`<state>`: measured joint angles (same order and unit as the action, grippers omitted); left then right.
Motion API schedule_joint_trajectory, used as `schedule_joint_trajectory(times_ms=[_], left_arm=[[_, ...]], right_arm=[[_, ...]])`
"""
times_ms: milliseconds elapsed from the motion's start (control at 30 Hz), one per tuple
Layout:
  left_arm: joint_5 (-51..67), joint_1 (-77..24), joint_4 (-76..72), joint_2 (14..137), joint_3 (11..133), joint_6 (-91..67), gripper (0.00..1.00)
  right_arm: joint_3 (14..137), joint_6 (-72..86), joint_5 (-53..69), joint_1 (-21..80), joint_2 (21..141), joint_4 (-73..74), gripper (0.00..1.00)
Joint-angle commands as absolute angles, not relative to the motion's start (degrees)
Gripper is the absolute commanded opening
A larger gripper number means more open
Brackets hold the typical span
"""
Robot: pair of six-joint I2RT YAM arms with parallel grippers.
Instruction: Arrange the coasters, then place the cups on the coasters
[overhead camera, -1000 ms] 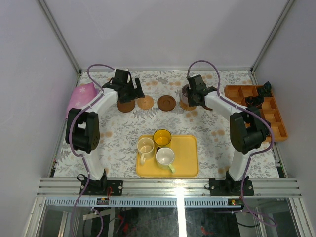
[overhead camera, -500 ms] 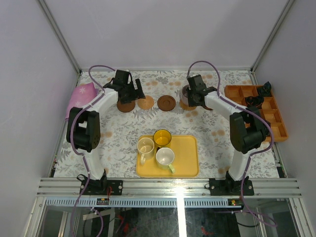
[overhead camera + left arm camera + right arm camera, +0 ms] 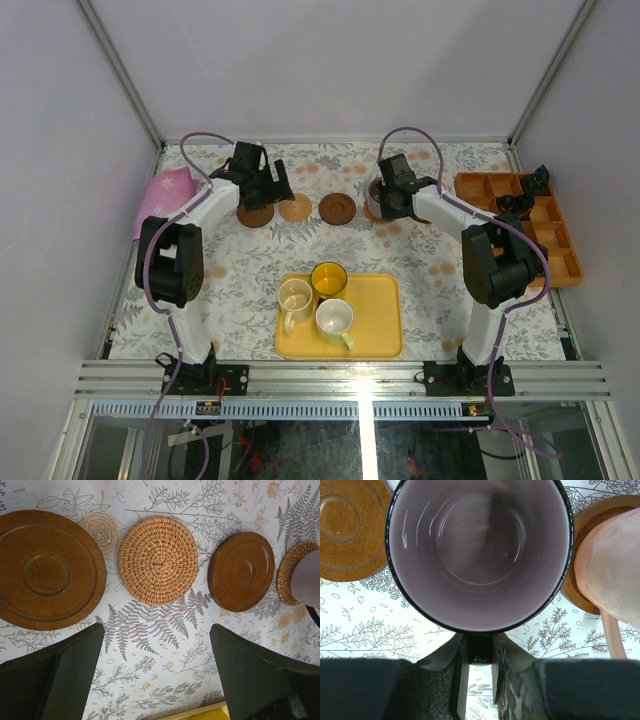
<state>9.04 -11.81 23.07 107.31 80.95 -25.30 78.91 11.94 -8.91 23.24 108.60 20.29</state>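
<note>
Cups stand in two places. Nearest the bases, the tray [image 3: 380,318] holds three: the green-white cup [image 3: 334,317], the cream cup [image 3: 295,297] to its left, and the yellow cup [image 3: 329,279] behind them, all upright. Farther on, five coasters lie in a row across the table [image 3: 240,280]. From the left they are a dark coaster [image 3: 47,570], a woven coaster [image 3: 157,560], a second dark coaster [image 3: 241,571], a second woven coaster [image 3: 290,575] and a third dark coaster [image 3: 574,587]. The left gripper [image 3: 157,672] hovers above the first three with its jaws wide and holds nothing. The purple cup [image 3: 480,550] is over the second woven coaster. The right gripper [image 3: 480,652] is narrow and clamps its handle. The pink cup [image 3: 605,560] stands on the third dark coaster, just beside the purple cup.
</note>
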Motion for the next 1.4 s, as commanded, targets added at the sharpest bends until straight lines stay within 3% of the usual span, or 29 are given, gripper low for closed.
schedule_joint_trajectory(times_ms=[0, 433, 533, 667, 833, 1367], left_arm=[[9.80, -11.42, 20.83, 108.31, 83.22, -25.84, 0.87], [9.77, -11.39, 20.92, 108.28, 82.97, -25.66, 0.87], [9.83, -11.34, 20.98, 108.29, 82.92, -25.66, 0.87], [9.89, -11.34, 21.10, 108.33, 82.97, -25.58, 0.87], [9.99, -11.33, 21.28, 108.48, 83.22, -25.49, 0.87], [10.25, -11.28, 22.15, 107.45, 83.15, -24.96, 0.87]], right_arm=[[82.08, 12.28, -9.21, 23.20, 107.96, 16.93, 0.00], [82.69, 13.46, -10.95, 23.20, 108.41, 17.73, 0.01], [82.65, 13.74, -10.90, 23.20, 108.30, 18.08, 0.16], [82.30, 14.12, -10.72, 23.14, 107.55, 18.07, 0.50], [81.70, 14.15, -10.28, 23.18, 106.40, 18.03, 0.77], [77.61, 15.45, -8.29, 27.03, 96.18, 23.25, 0.77]])
